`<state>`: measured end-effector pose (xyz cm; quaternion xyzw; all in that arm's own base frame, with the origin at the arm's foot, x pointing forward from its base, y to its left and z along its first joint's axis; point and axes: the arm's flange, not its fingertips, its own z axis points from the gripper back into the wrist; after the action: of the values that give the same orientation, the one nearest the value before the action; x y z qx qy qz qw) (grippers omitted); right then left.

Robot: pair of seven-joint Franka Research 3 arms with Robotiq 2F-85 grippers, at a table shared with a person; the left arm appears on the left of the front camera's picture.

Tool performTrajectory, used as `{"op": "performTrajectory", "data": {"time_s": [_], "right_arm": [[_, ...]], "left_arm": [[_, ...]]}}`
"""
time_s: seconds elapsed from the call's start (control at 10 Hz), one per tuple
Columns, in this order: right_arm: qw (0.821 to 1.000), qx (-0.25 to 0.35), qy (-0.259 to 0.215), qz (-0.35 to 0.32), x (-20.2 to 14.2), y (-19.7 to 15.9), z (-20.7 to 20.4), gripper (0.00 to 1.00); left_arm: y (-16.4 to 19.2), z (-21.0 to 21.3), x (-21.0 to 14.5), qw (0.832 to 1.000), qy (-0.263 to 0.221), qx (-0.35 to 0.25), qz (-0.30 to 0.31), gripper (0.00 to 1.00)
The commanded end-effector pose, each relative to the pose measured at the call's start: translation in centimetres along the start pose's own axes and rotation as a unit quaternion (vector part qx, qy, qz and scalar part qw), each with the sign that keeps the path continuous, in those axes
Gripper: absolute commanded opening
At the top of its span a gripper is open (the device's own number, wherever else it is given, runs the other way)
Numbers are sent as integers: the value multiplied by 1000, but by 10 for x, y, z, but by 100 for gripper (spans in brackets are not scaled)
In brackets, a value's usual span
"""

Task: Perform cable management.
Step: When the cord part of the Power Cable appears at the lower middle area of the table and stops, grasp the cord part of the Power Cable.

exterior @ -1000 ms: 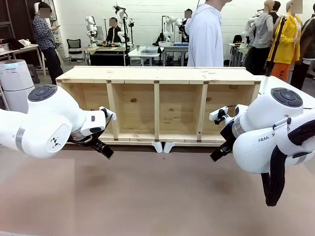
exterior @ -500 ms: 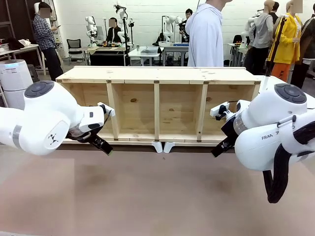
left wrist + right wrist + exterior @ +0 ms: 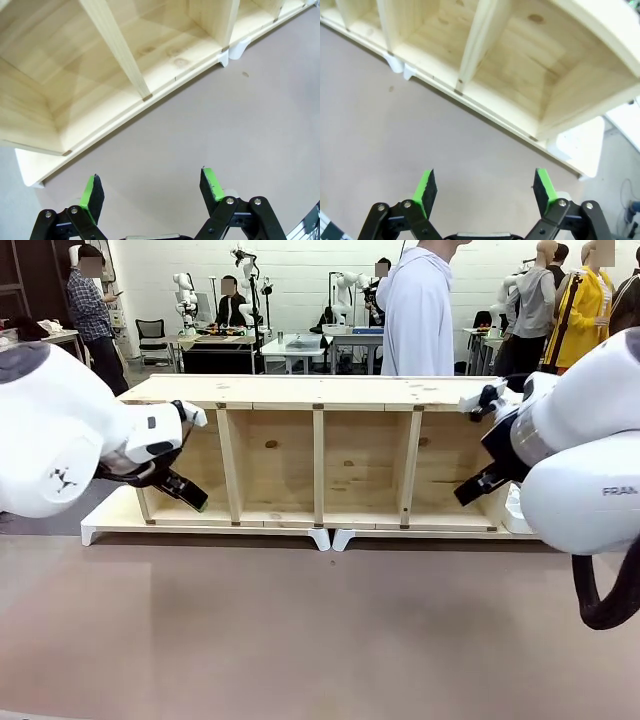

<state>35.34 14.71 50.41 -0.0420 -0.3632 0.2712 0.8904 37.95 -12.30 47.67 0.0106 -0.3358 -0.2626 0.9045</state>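
Observation:
The black power cord is out of view. My left gripper hangs in front of the leftmost bay of a long pale wooden shelf unit. In the left wrist view the left gripper is open above bare brown table, nothing between its green pads. My right gripper hovers before the rightmost bay. In the right wrist view the right gripper also stands open and empty, with the shelf's front edge ahead of it.
The shelf unit has several open bays and rests on white feet across the table's far half. A person in a white hoodie stands behind it. The brown tabletop stretches in front.
Both arms have lifted and swung outward: the left gripper went up and left, the right gripper up and right. Both stayed open.

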Motion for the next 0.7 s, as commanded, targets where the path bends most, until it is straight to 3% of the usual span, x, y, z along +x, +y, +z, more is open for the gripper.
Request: {"op": "performTrajectory", "data": {"time_s": [0.0, 0.3, 0.6], "right_arm": [[999, -31, 11, -26, -84, 24, 34, 100], [997, -52, 5, -48, -110, 29, 68, 100], [996, -51, -6, -77, -140, 27, 74, 100]], "left_arm": [[-28, 35, -98, 1000, -2, 23, 15, 100], [-29, 69, -129, 998, -16, 49, 27, 100], [-16, 82, -167, 996, -33, 53, 59, 100]]}}
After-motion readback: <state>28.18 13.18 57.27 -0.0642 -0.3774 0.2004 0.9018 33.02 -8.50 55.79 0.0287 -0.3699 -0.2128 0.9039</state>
